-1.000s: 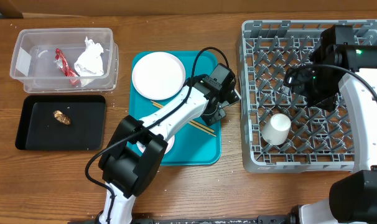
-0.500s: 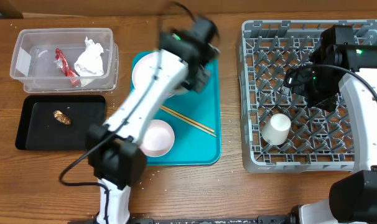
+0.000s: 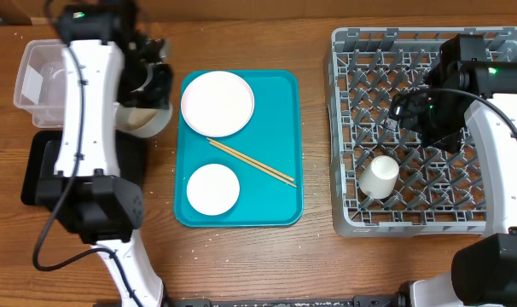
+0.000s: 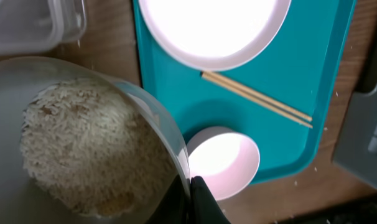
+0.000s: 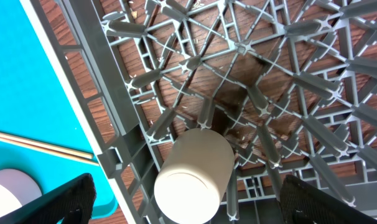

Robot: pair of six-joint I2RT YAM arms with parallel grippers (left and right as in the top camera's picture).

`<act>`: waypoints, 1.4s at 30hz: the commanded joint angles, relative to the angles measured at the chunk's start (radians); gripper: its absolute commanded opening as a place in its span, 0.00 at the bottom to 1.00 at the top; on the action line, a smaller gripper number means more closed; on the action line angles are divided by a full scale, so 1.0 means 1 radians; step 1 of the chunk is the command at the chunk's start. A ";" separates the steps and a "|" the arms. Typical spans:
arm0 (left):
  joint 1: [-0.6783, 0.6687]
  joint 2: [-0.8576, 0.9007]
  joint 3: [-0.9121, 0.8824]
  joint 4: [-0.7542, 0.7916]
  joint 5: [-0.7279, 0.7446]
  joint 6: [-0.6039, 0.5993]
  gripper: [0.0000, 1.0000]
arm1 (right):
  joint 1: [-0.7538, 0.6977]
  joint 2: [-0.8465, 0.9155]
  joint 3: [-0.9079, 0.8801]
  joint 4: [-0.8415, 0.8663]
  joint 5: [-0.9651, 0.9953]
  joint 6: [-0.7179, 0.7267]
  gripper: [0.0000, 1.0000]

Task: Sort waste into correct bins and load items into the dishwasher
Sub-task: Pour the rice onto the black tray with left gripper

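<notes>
My left gripper (image 3: 150, 83) (image 4: 191, 194) is shut on the rim of a bowl holding white rice (image 4: 83, 143). It holds the bowl (image 3: 149, 121) beside the clear tub (image 3: 35, 75) (image 4: 33, 25), over the tub's right edge and the table. The left arm hides the red wrapper, the napkin, the brown scrap and much of the black tray (image 3: 35, 175). A large white plate (image 3: 217, 103) (image 4: 213, 28), a small pale-pink bowl (image 3: 212, 188) (image 4: 229, 162) and the chopsticks (image 3: 252, 162) (image 4: 257, 99) lie on the teal tray. My right gripper (image 3: 421, 115) (image 5: 188, 208) is open above the white cup (image 3: 380, 176) (image 5: 195, 168), which lies in the grey dish rack (image 3: 352, 51) (image 5: 269, 74).
The teal serving tray (image 3: 284, 196) (image 4: 325, 93) lies between the bins and the rack. A few rice grains are scattered on the wood near its front edge. The rack's upright pegs surround the cup.
The left arm has swung from the teal tray up and to the left with the rice bowl, to beside the clear tub. The small bowl on the tray is uncovered. The right arm has not moved.
</notes>
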 commanded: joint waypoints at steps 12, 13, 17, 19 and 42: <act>0.286 -0.263 -0.422 0.118 0.306 0.292 0.04 | 0.002 -0.032 0.026 0.003 0.005 -0.007 0.97; 0.314 -0.263 -0.445 0.117 0.364 0.343 0.04 | 0.002 -0.032 0.026 0.002 0.005 -0.007 0.97; 0.427 -0.261 -0.555 0.156 0.555 0.472 0.04 | 0.002 -0.032 0.026 -0.004 0.005 -0.007 0.97; 0.490 -0.260 -0.623 0.210 0.628 0.477 0.04 | 0.002 -0.032 0.026 -0.005 0.005 -0.007 0.97; 0.780 -0.094 -0.834 0.416 1.322 0.139 0.04 | 0.002 -0.032 0.026 -0.009 0.005 -0.007 0.97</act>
